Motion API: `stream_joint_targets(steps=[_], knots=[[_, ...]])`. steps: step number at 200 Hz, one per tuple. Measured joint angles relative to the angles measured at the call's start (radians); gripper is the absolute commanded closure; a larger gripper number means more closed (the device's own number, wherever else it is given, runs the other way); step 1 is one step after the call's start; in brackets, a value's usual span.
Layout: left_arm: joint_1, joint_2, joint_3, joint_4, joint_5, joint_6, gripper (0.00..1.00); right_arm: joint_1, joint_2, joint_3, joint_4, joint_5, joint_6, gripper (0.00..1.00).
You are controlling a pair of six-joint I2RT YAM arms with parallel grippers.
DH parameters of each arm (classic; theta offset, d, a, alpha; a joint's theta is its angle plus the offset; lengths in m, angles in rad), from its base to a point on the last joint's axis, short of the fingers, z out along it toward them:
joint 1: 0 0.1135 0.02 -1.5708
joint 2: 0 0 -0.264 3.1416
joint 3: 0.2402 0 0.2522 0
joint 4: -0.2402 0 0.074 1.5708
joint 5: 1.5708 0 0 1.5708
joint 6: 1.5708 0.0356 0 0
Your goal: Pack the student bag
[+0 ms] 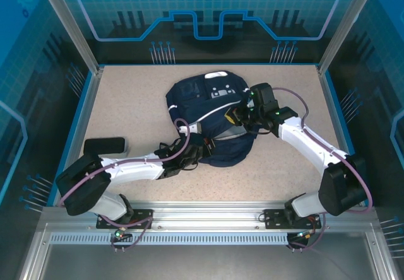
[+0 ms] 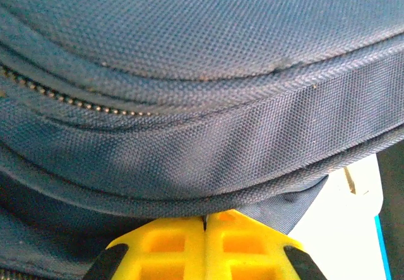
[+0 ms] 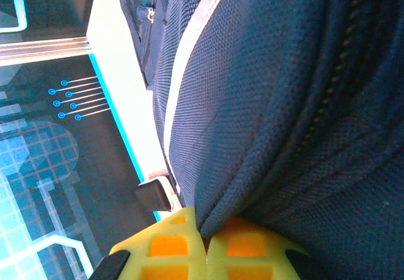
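The bag point(image 1: 211, 119) is navy blue in a fine woven grain, with white stripes point(image 3: 189, 72), a white patch point(image 1: 216, 75) at its top, a grey patch of small squares point(image 1: 222, 93) and a brassy zip point(image 2: 76, 100). The table point(image 1: 132, 97) is speckled beige with a blue rim, and the walls point(image 1: 208, 9) are blue with cyan grid and circuit lines. The left gripper point(image 2: 205, 223) and right gripper point(image 3: 203, 233) have yellow fingers, and the left arm point(image 1: 129, 168) and right arm point(image 1: 309, 142) are white and black with purple cables point(image 1: 295, 94).
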Motion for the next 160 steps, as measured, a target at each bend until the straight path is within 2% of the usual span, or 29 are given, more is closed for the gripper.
stream_joint_targets(steps=[35, 78, 129, 160], knots=[[0.000, -0.050, -0.020, -0.027, -0.014, 0.047, 1.00, 0.001, 0.000, 0.004, -0.022, 0.011, -0.011, 1.00], [0.011, -0.118, -0.020, -0.164, -0.047, 0.111, 1.00, -0.001, 0.000, 0.011, -0.061, 0.041, -0.038, 1.00], [0.115, -0.150, -0.019, -0.362, -0.069, 0.198, 1.00, -0.008, 0.000, 0.016, -0.092, 0.076, -0.072, 1.00], [0.177, -0.132, -0.005, -0.412, -0.071, 0.275, 1.00, -0.009, 0.000, 0.019, -0.103, 0.080, -0.094, 1.00]])
